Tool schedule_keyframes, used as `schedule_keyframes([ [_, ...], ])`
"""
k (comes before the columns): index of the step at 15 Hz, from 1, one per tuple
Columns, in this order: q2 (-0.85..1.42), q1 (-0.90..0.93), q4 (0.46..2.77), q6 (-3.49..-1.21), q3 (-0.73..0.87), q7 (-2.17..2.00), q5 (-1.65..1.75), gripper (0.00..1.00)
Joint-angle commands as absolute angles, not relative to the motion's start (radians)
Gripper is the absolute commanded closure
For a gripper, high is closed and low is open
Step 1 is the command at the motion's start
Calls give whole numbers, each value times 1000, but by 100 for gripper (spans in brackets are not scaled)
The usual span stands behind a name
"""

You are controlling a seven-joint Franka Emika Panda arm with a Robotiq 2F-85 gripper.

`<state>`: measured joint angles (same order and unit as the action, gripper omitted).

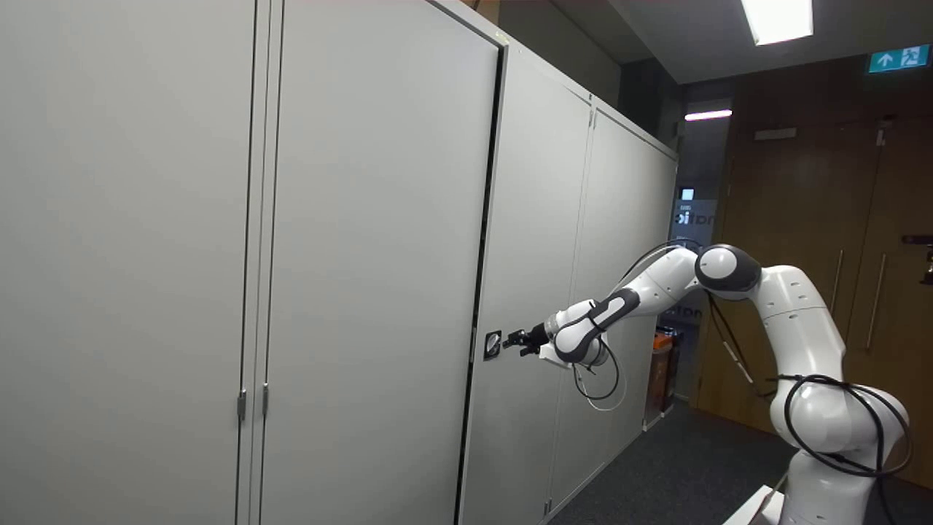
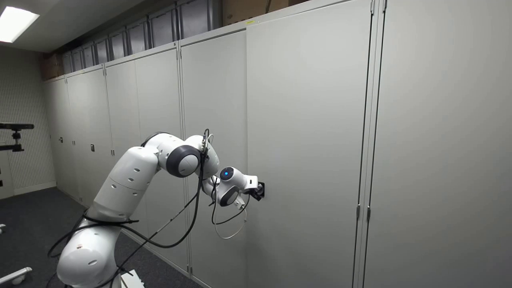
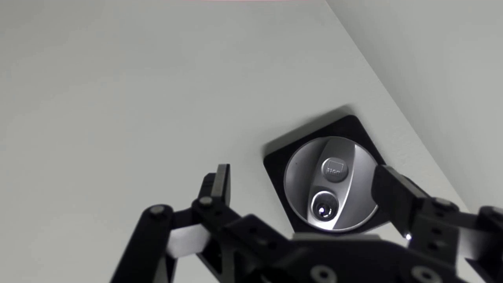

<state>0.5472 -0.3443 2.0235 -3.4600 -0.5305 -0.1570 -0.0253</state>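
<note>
An approach to the silver, round metal lock handle (image 3: pixel 331 184) on its square black plate (image 3: pixel 277 169) seems to be in hand. The black fingers (image 3: pixel 393 198) are spread wide and nothing is held; in the wrist view the handle is seen off-centre between them, so a closer alignment seems called for before any grip. The plate is mounted on a smooth, pale grey cabinet door (image 3: pixel 157 98); dark carpet (image 1: pixel 656 467) and brown wooden doors (image 1: pixel 787 189) are seen beyond.

2 exterior views: set back, angled oppositely along cabinets (image 1: pixel 379 219), sharing arm (image 1: pixel 805 328) | wrist view: close, facing lock (image 3: pixel 331 184)
</note>
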Motion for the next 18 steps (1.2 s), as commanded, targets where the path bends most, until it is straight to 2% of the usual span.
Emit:
schedule_keyframes([
  [1,557,-359,2002,-3460,-547,-165,-17,2],
  [18,566,-224,1929,-3460,-426,-148,-51,2],
])
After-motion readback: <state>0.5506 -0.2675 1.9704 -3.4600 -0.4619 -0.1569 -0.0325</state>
